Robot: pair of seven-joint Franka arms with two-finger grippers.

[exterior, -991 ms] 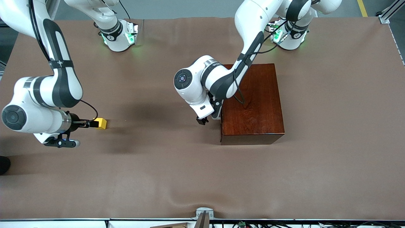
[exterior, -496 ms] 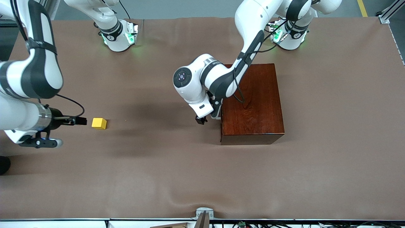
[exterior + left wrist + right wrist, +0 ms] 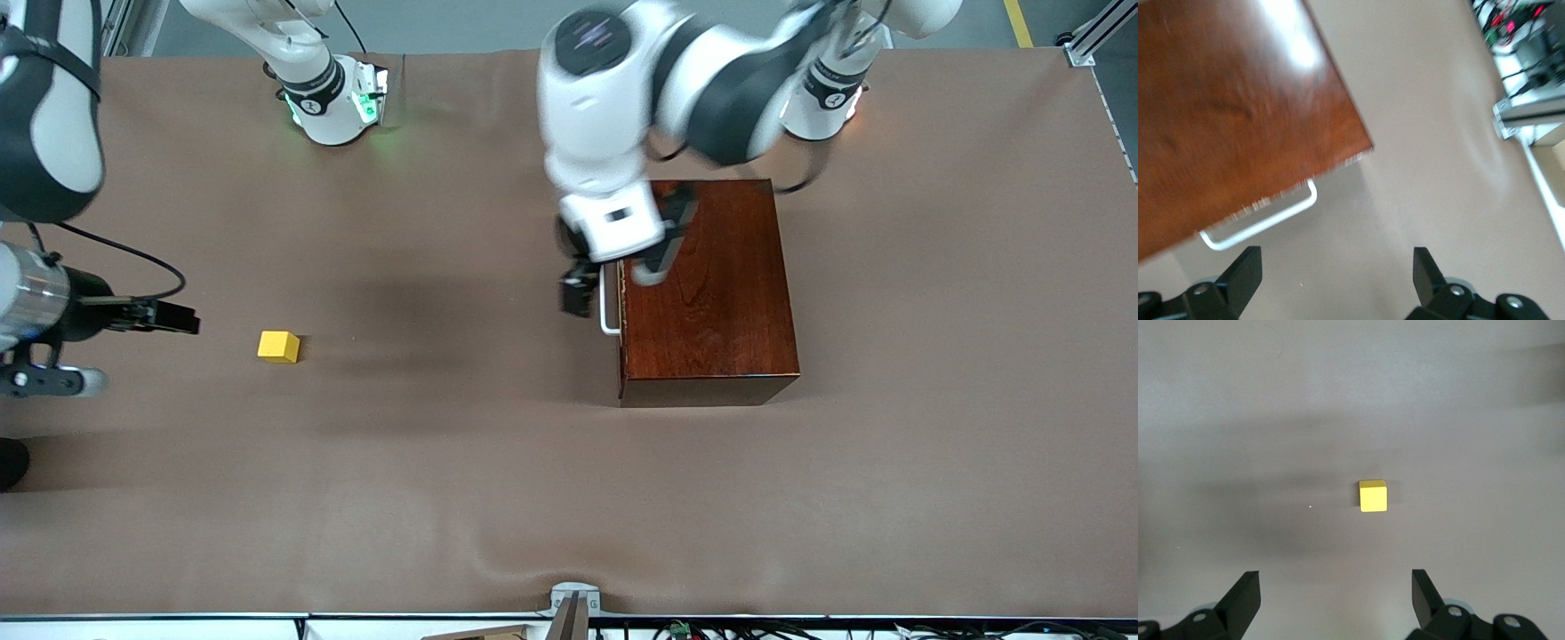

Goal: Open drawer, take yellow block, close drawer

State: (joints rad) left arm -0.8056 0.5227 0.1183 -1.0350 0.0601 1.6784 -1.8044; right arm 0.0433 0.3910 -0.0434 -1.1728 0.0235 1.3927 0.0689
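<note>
Drawer (image 3: 622,302) shut flush in its box; yellow block (image 3: 278,346) lies on the worktop (image 3: 444,462) toward the right arm's end, likely light and rigid, best pinched across flat faces. Left hand (image 3: 578,295) high above the handle (image 3: 608,302) and right hand (image 3: 173,316) well away from the block both gape empty.

A big table (image 3: 444,498) with a brown cloth is holding two things; a small yellow block (image 3: 278,347) is sitting on the cloth toward the right arm's end; a shiny dark wooden box (image 3: 711,293) is sitting well apart from it, toward the left arm's end; the box's drawer (image 3: 621,329) is sitting shut, its white handle (image 3: 607,307) sticking out.
</note>
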